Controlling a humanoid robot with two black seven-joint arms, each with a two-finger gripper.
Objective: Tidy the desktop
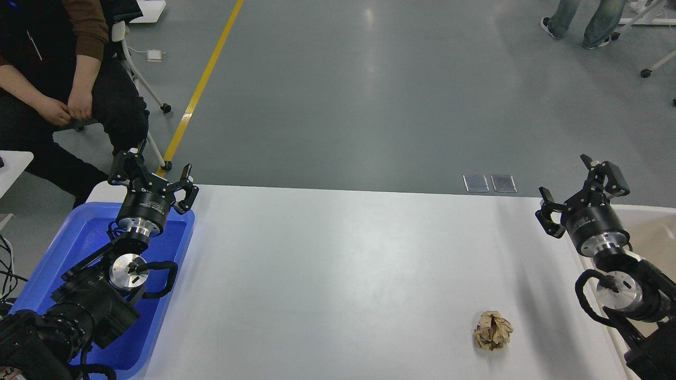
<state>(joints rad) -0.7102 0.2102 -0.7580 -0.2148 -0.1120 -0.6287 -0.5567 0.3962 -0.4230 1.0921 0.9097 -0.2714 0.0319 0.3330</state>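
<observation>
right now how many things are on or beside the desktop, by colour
Brown: 1, the crumpled paper ball on the white desktop
Blue: 1, the tray at the left edge
Beige: 1, the bin at the right edge
Total: 3

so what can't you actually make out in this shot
- Blue tray: head view, much of its floor is hidden by the left arm; its near-left corner is cut off by the frame.
- Beige bin: head view, the right arm covers most of it and the right edge cuts it off.
- Crumpled paper ball: its underside against the desktop isn't visible.
- Seated person: head cut off by the top edge.
</observation>
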